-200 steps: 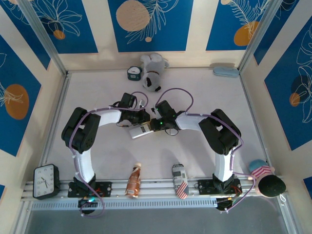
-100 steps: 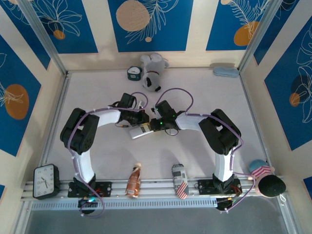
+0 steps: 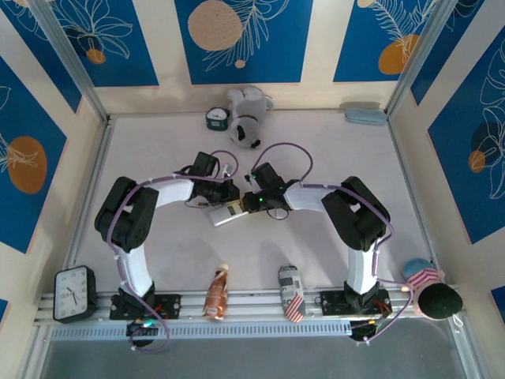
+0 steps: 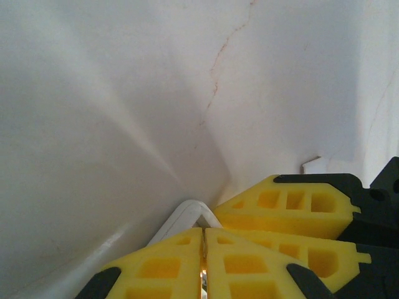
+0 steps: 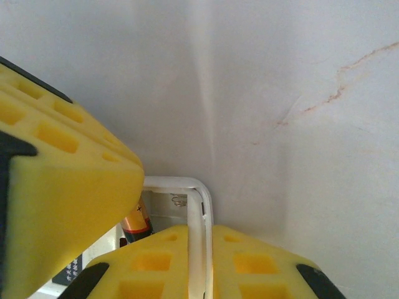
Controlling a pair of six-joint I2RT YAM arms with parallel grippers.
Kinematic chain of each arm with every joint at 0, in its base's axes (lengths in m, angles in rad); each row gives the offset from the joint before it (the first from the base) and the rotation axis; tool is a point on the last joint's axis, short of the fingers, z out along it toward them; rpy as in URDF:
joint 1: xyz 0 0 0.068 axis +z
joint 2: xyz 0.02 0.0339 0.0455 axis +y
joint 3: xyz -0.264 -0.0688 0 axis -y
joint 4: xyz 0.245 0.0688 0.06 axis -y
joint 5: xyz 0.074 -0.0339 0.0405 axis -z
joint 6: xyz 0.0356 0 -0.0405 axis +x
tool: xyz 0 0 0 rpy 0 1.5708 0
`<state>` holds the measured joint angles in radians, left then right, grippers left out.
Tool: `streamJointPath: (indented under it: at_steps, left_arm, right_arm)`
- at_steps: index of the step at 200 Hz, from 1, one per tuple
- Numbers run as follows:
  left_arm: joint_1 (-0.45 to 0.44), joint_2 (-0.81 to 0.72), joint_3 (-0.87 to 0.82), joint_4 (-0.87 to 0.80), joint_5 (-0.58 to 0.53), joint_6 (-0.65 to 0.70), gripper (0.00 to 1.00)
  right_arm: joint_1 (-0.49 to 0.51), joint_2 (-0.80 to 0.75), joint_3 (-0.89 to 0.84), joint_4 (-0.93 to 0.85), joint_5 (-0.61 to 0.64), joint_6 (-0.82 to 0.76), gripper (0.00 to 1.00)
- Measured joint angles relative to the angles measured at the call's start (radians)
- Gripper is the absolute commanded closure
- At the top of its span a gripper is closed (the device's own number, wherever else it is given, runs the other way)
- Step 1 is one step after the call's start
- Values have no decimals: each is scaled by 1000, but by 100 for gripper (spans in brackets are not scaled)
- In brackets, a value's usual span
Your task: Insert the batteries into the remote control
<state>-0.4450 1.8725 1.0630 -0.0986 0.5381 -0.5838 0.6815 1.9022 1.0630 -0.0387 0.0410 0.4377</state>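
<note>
Our left elbow (image 3: 118, 217) has swung slightly outward. On the desk (image 3: 316, 158), the right tool (image 5: 201, 235) clamps the remote (image 3: 229, 212) by its wall; the left tool (image 4: 203, 240), pressed together, sits just above a battery (image 5: 138, 225) tilted inside it.

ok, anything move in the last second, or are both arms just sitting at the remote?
Only the left arm moved: its elbow eased a little to the left, while the left claw stayed at the remote control. The right claw kept its pinch on the remote's white rim. The remote did not shift, and nothing was taken up or let go.
</note>
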Motion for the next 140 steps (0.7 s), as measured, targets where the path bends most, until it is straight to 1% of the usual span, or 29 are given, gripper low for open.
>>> streamJointPath:
  at_steps: [140]
  left_arm:
    - [0,18,0,5,-7,19,90]
  right_arm:
    - [6,0,0,0,0,-3,84]
